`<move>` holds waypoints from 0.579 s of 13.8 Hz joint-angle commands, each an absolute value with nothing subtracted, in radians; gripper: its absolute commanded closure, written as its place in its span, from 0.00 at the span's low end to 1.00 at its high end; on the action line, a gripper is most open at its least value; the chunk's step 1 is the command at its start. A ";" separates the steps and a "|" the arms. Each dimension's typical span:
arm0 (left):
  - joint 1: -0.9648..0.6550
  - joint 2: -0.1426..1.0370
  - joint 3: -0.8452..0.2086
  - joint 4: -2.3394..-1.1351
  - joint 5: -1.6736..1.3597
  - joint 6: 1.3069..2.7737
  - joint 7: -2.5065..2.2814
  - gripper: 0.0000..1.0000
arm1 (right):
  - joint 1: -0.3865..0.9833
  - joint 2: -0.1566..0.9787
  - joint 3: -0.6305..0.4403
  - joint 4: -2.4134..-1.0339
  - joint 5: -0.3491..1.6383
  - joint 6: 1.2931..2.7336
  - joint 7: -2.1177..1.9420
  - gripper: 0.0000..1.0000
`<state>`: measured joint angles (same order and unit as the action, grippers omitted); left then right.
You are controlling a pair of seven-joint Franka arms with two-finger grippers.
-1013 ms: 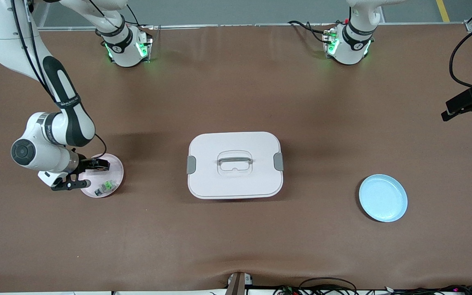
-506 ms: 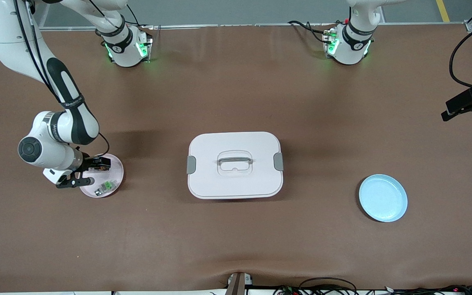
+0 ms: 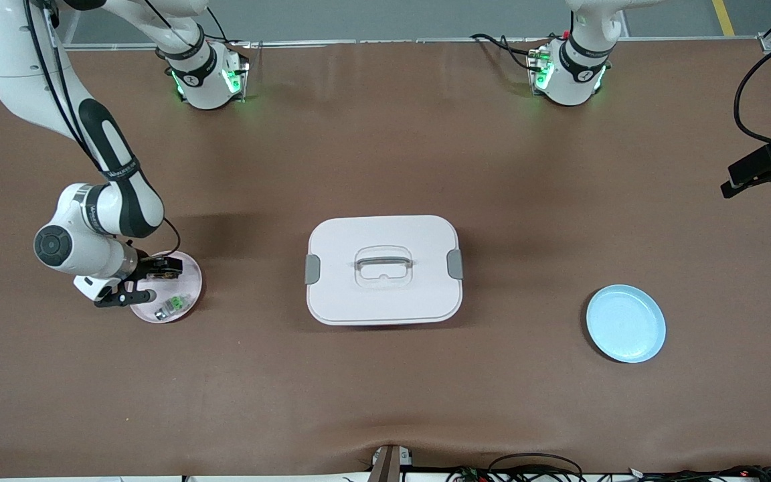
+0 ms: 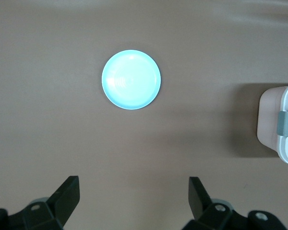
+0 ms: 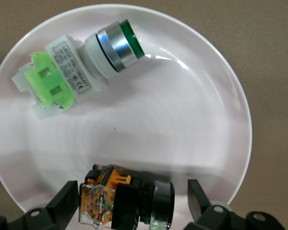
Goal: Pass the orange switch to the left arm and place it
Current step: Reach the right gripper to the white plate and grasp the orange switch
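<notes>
1. The brown surface (image 3: pixel 385 147) carries the box (image 3: pixel 383 269) mid-way between a pink plate (image 3: pixel 188 271) and a blue plate (image 3: pixel 625 323).
2. The right gripper (image 5: pixel 132 191), jaws spread, straddles the orange switch (image 5: pixel 127 199) lying on the pink plate; closing off-centre could squirt it out or nudge the green switch (image 5: pixel 79 67).
3. The left gripper (image 4: pixel 133 194), jaws apart and empty, waits high over the surface near the blue plate.
4. The front view hides the orange switch; its lower edge is cropped.

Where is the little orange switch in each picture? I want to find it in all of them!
Front view: the tiny orange switch with its black end lies on the round pink plate, partly hidden under the right gripper, toward the right arm's end of the table.
Left wrist view: not in it.
Right wrist view: it lies between the open fingers.
Shared landmark: the green-and-silver part on the same plate.
</notes>
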<state>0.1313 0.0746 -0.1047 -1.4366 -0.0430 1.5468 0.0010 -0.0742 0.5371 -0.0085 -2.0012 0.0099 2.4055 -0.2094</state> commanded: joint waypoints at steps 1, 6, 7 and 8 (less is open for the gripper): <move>0.132 0.074 -0.107 -1.428 -0.040 1.532 -0.003 0.00 | -0.084 0.535 -0.003 -2.005 0.021 2.404 -0.229 0.11; 0.130 0.072 -0.109 -1.427 -0.040 1.532 -0.003 0.00 | -0.091 0.535 -0.002 -2.005 0.021 2.396 -0.224 1.00; 0.130 0.074 -0.109 -1.427 -0.040 1.532 -0.003 0.00 | -0.091 0.532 -0.002 -2.002 0.023 2.384 -0.222 1.00; 0.130 0.072 -0.109 -1.427 -0.040 1.532 -0.003 0.00 | -0.087 0.529 -0.002 -1.997 0.044 2.363 -0.221 1.00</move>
<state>0.1302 0.0746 -0.1051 -1.4365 -0.0430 1.5468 0.0010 -0.0790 0.5368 -0.0091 -2.0001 0.0174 2.3937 -0.2095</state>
